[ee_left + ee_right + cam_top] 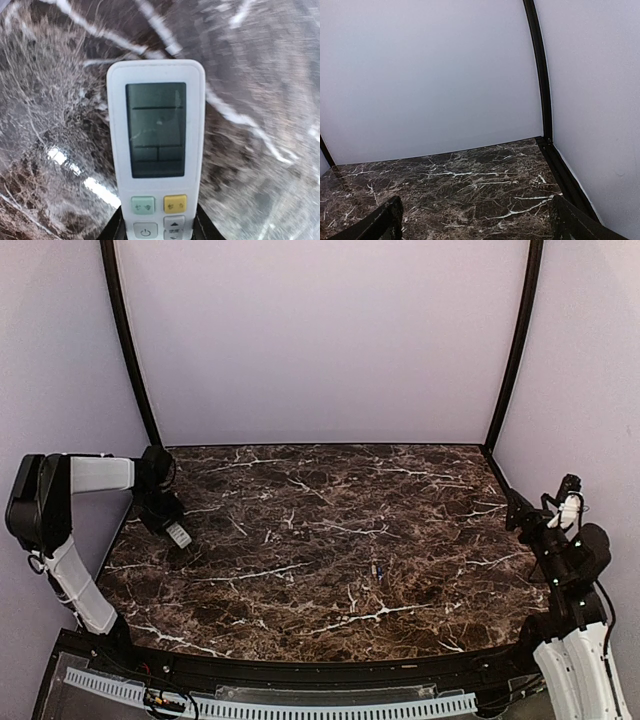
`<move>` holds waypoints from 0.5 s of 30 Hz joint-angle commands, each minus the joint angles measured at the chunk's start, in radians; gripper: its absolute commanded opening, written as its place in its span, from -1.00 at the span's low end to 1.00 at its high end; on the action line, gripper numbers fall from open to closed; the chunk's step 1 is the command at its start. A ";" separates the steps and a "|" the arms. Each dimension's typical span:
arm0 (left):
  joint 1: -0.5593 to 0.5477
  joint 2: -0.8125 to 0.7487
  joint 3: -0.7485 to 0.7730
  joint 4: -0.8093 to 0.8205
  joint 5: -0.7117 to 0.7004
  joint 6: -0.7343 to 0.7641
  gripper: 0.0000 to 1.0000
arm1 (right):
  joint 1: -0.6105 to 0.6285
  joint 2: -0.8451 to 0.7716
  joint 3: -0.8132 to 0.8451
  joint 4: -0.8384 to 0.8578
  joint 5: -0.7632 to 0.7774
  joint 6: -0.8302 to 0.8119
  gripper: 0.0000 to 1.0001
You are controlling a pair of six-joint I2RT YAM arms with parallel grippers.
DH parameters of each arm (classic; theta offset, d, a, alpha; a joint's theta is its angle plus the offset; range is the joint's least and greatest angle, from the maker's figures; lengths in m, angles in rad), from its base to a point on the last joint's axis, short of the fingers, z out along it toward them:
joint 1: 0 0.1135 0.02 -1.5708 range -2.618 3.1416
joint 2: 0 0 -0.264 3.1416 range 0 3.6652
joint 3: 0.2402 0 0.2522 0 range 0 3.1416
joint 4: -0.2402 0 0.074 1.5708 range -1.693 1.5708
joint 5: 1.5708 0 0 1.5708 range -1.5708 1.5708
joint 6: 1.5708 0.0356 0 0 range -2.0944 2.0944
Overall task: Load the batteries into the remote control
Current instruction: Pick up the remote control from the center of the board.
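**Left gripper [165,515] has the remote control [156,150], batteries [375,569] sit mid-table**

Your left jaws pinch the white remote by its button end, over the table's [300,620] far-left side. The right gripper [475,212] hangs wide apart, empty. The remote's probably light, stiff, slick plastic, so squeeze the narrow side edges and stay off the screen [156,130]. The batteries look tiny and roll-prone, so take each across its middle.
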 commanded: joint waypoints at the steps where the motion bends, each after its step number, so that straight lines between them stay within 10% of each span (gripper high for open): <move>1: -0.055 -0.254 -0.067 0.224 0.020 0.133 -0.65 | 0.002 0.057 0.045 0.052 -0.135 0.037 0.97; 9: -0.341 -0.564 -0.109 0.691 0.119 0.436 -0.67 | 0.030 0.550 0.330 0.274 -0.629 0.223 0.70; 15: -0.492 -0.606 -0.060 0.867 0.311 0.516 -0.72 | 0.511 0.975 0.776 0.121 -0.690 0.019 0.69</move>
